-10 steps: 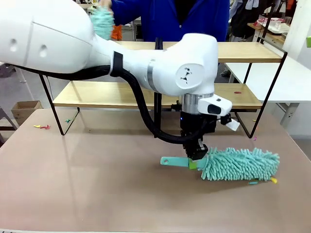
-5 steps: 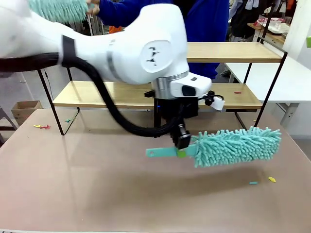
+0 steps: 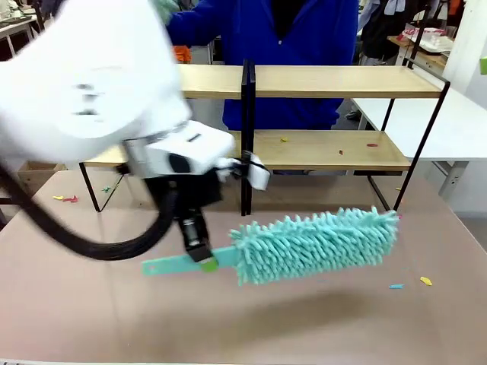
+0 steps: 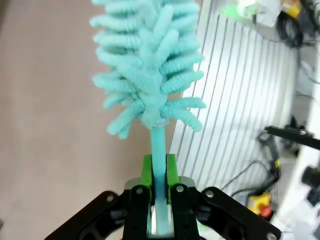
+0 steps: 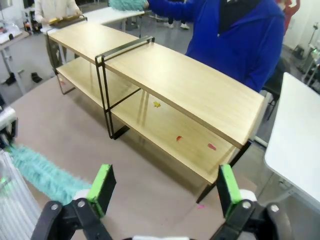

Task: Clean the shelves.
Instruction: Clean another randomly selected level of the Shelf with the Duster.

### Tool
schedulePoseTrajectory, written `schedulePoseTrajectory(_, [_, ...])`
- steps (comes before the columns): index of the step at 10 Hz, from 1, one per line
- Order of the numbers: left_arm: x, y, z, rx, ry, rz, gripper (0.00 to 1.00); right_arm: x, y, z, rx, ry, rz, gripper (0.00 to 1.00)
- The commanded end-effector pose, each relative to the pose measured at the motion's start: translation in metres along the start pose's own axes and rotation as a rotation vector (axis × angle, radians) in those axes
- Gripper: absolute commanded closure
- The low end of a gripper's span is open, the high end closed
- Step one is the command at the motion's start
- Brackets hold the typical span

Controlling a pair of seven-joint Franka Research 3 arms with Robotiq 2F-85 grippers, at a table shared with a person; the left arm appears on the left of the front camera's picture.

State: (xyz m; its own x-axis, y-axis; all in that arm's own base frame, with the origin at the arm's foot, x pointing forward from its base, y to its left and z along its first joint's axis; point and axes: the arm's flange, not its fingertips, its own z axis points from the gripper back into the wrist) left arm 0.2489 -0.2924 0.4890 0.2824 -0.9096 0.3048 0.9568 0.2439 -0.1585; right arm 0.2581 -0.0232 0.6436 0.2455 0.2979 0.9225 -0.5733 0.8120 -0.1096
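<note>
1 duster (image 3: pixel 312 245) now higher, farther left

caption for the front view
Left gripper holds a teal duster above the table, in front of the shelves.

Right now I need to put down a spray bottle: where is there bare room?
On the shelves, the top board right of the black upright is bare. So is the table's near left corner, this side of the duster handle. Crowded: mid-table, where the left gripper holds the duster; scraps dot the lower board.
</note>
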Motion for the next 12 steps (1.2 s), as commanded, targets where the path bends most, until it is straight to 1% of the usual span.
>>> schedulePoseTrajectory(1, [-0.081, -0.019, 0.043, 0.124, -0.215, 0.211, 0.87, 0.000, 0.000, 0.000, -0.001, -0.001, 0.004, 0.00])
schedulePoseTrajectory(3, [-0.143, -0.016, 0.081, 0.168, -0.302, 0.331, 0.87, 0.000, 0.000, 0.000, -0.001, -0.001, 0.004, 0.00])
schedulePoseTrajectory(4, [-0.173, -0.013, 0.100, 0.180, -0.351, 0.370, 0.87, 0.000, 0.000, 0.000, -0.001, -0.001, 0.004, 0.00])
schedulePoseTrajectory(5, [-0.194, -0.005, 0.115, 0.184, -0.377, 0.509, 0.87, 0.000, 0.000, 0.000, -0.001, -0.001, 0.004, 0.00])
schedulePoseTrajectory(6, [-0.116, 0.003, 0.128, 0.140, -0.336, 0.338, 0.87, 0.000, 0.000, 0.000, -0.001, -0.001, 0.004, 0.00])
schedulePoseTrajectory(10, [-0.116, 0.003, 0.128, 0.140, -0.336, 0.338, 0.87, 0.000, 0.000, 0.000, -0.001, -0.001, 0.004, 0.00])
schedulePoseTrajectory(11, [-0.119, -0.002, 0.128, 0.143, -0.313, 0.350, 0.87, 0.000, 0.000, 0.000, -0.001, -0.001, 0.004, 0.00])
schedulePoseTrajectory(12, [-0.119, -0.004, 0.146, 0.104, -0.264, 0.171, 0.87, 0.000, 0.000, 0.000, -0.001, -0.001, 0.004, 0.00])
